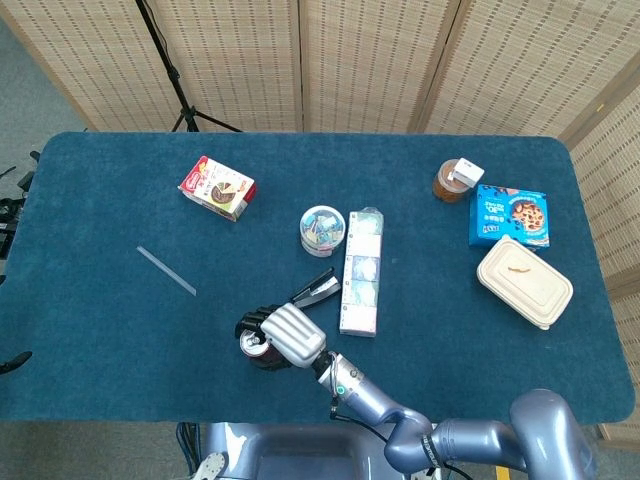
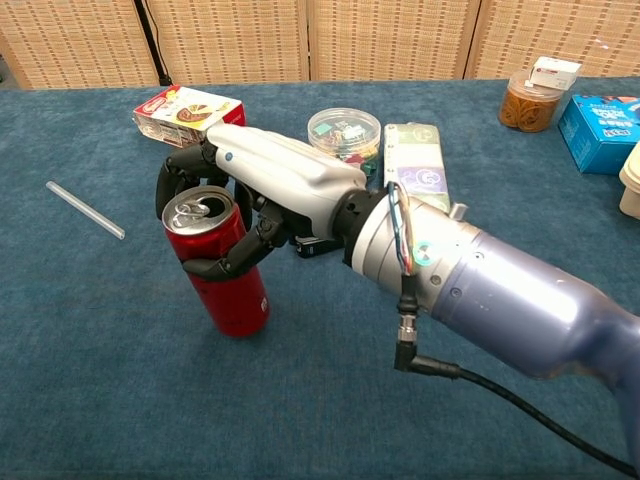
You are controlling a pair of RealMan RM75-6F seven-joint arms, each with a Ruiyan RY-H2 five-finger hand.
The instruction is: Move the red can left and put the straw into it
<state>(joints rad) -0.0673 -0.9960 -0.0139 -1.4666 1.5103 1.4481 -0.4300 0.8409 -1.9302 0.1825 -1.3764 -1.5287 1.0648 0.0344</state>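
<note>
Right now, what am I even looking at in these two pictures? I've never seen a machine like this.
This is a robot with two arms ending in mechanical hands. One picture looks down from its head, the other looks out from its chest. Only the right hand shows fully; it grips an opened red can just above a blue table. A clear straw lies apart, to the left. Also on the table: a small red snack box, a round tub, a long flat packet, a brown jar, a blue cookie box and a beige lidded container.
</note>
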